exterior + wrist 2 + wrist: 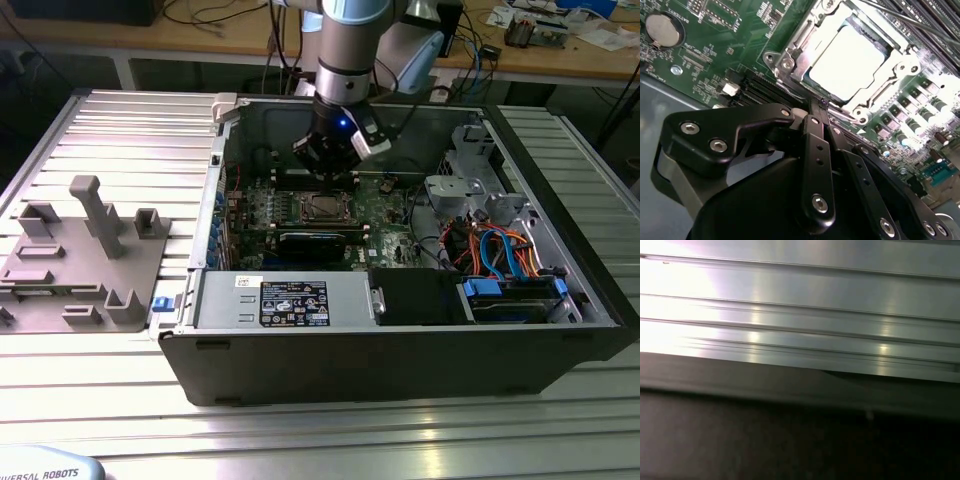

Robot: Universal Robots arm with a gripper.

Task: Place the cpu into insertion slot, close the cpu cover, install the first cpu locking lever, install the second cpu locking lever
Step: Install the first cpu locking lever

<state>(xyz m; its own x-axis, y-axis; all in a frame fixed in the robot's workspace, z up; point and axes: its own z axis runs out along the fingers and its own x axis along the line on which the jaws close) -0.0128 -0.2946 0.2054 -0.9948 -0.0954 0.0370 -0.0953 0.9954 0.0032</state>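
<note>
The cpu lies flat in the insertion slot on the green motherboard, its silvery top brightly lit. The cpu cover is down, framing the chip through its window. My gripper is shut, its black fingers pressed together with the tips at the socket's edge; I cannot tell whether they touch a lever there. In the exterior view the gripper hangs inside the open computer case, just behind the cpu.
A coin battery and dark long slots flank the socket. Case walls, a power supply and coloured cables surround the board. A grey fixture tray rests on the ribbed aluminium table.
</note>
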